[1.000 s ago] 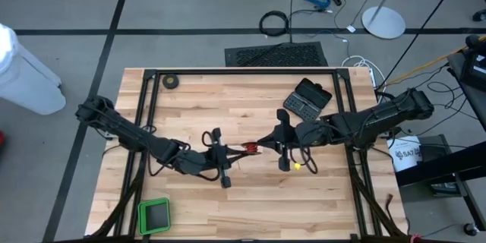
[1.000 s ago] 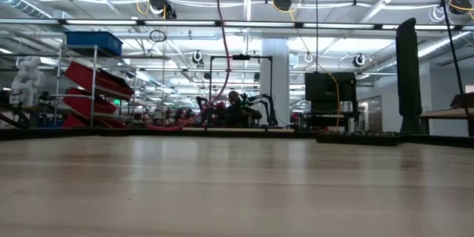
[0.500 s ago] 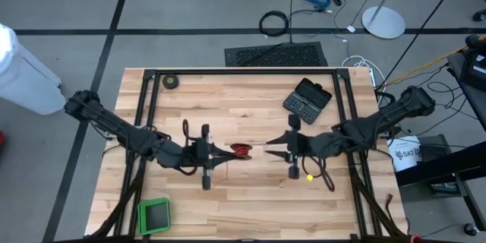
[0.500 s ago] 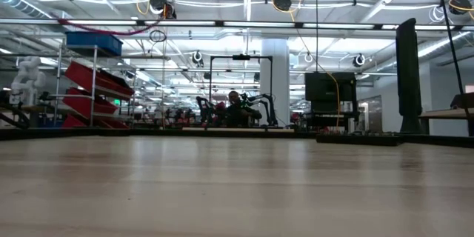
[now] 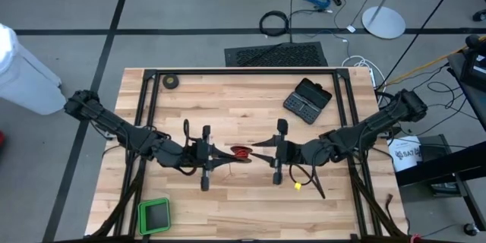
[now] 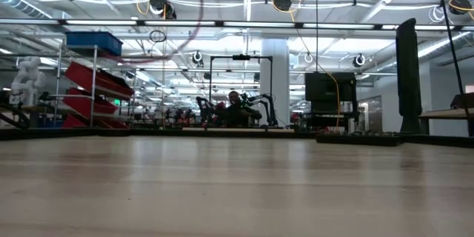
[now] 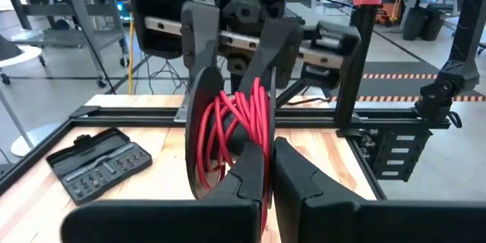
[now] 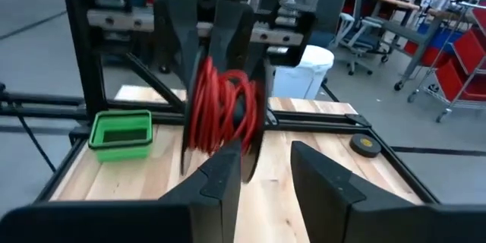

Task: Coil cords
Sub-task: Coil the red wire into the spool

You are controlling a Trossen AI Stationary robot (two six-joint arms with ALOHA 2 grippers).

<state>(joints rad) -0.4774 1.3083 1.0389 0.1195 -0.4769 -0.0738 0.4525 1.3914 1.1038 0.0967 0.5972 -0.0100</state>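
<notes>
The cord is a thin red wire wound on a small black reel (image 5: 241, 152), held above the middle of the table. My left gripper (image 5: 226, 154) reaches it from the table's left and is shut on it. My right gripper (image 5: 258, 149) comes from the right and is open, its fingers (image 8: 220, 171) level with the reel's (image 8: 224, 114) near edge. I cannot tell whether they touch it. In the left wrist view the reel (image 7: 228, 129) stands edge-on between the two grippers. A loose strand of the wire (image 6: 194, 7) arcs across the top of the low view. My left gripper pinches the reel's rim (image 7: 262, 159) on the side nearest it between its two fingers. The fingers lie level and come from the table's left. The reel is lifted clear of the table and stands on edge.
A black case of bits (image 5: 307, 97) lies at the back right. A black tape roll (image 5: 171, 81) sits at the far left corner and a green box (image 5: 154, 214) at the near left. Black frame rails (image 5: 241, 71) run along the table's edges.
My right gripper has opened and let go of the reel, drawn back toward the table's right, then come back up to it. My left gripper has carried the reel toward the table's left and a little up, then kept still.
</notes>
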